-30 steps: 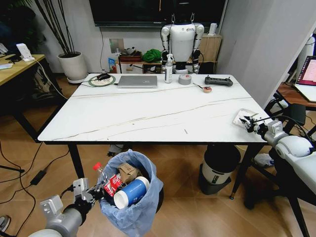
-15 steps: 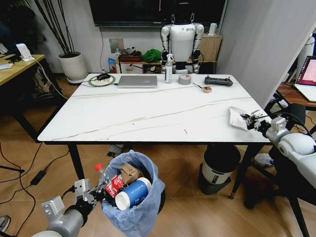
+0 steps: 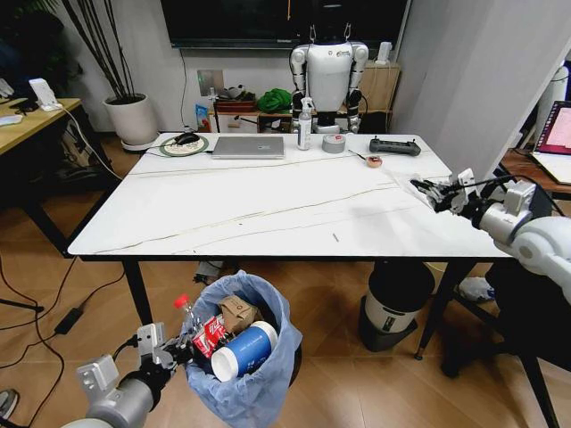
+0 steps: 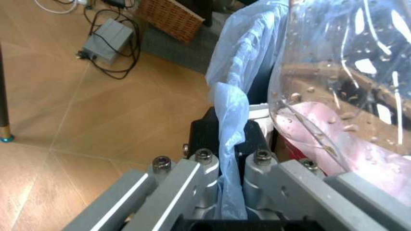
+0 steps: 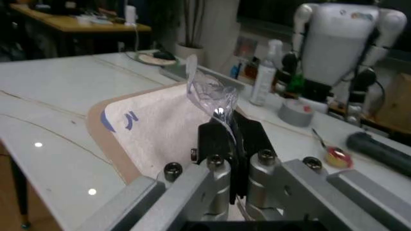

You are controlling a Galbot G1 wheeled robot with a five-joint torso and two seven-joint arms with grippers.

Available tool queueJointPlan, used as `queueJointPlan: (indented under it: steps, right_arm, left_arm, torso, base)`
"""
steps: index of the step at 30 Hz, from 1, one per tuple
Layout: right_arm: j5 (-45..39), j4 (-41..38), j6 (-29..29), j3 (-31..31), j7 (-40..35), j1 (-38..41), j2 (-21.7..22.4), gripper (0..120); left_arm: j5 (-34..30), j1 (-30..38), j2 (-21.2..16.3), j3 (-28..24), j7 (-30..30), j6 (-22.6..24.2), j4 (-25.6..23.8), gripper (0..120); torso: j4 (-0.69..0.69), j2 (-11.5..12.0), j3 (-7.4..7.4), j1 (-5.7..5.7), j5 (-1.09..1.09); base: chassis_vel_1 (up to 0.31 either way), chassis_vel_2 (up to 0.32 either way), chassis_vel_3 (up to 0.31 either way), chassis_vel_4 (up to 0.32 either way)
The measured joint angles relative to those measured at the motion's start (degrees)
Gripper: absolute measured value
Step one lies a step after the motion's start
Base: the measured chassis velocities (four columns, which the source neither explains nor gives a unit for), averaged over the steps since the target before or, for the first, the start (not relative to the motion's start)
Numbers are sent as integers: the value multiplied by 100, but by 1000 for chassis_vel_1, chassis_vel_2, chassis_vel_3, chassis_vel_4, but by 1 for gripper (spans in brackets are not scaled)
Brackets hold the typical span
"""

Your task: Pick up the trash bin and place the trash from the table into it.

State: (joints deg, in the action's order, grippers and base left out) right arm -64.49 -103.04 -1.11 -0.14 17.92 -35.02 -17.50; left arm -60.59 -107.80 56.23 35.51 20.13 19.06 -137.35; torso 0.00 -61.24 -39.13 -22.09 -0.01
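Bin (image 3: 243, 357), blue-bagged, full, hangs below bench (image 3: 268, 209) front edge; my left tool (image 3: 169, 350) is clamped on its bag rim. Right tool (image 3: 443, 193) over right edge pinches a clear wrapper (image 5: 209, 91), plain from the wrist.

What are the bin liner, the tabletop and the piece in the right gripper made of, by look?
Bin liner: thin light-blue plastic film, crinkled and translucent, pinched in the left gripper.
Tabletop: glossy white with thin dark veins, marble-look; stone or laminate is unclear.
Piece in the right gripper: white packet with a clear crinkled plastic edge, probably a wrapper.
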Motion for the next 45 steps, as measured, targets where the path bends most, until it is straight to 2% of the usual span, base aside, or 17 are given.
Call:
queueJointPlan:
  steps: [1, 4, 12, 20, 33, 45]
  right_arm:
    - [0, 0, 0, 0, 0, 0, 0, 0]
    - [-572, -695, 80, 24, 13, -2, 299, 0]
    - [-1249, -2132, 76, 0, -105, 65, 672, 0]
    - [-1387, -3008, 43, -180, -209, -144, 737, 0]
    - [-1414, -3767, -372, -552, -447, -469, 837, 0]
    - [-1453, -4019, -445, -1075, -613, -454, 906, 0]
  left_arm:
    - [0, 0, 0, 0, 0, 0, 0, 0]
    - [55, -12, 25, 1, -11, -3, 18, 0]
    - [73, 41, 33, 11, -13, -7, 9, 0]
    - [72, 33, 39, 7, -15, -7, -2, 0]
    - [30, 61, -38, 15, -14, -7, -40, 0]
    - [-25, 73, -103, -16, 5, -2, -36, 0]
  torso:
    - [0, 0, 0, 0, 0]
    - [-1, -1, 0, 0, -1]
    - [0, -1, 0, 0, 1]
    - [0, -1, 0, 0, 1]
    - [-1, 1, 0, 0, 1]
    - [0, 1, 0, 0, 1]
  base:
    - [0, 0, 0, 0]
    - [0, 0, 0, 0]
    - [0, 0, 0, 0]
    - [0, 0, 0, 0]
    - [0, 0, 0, 0]
    - [0, 0, 0, 0]
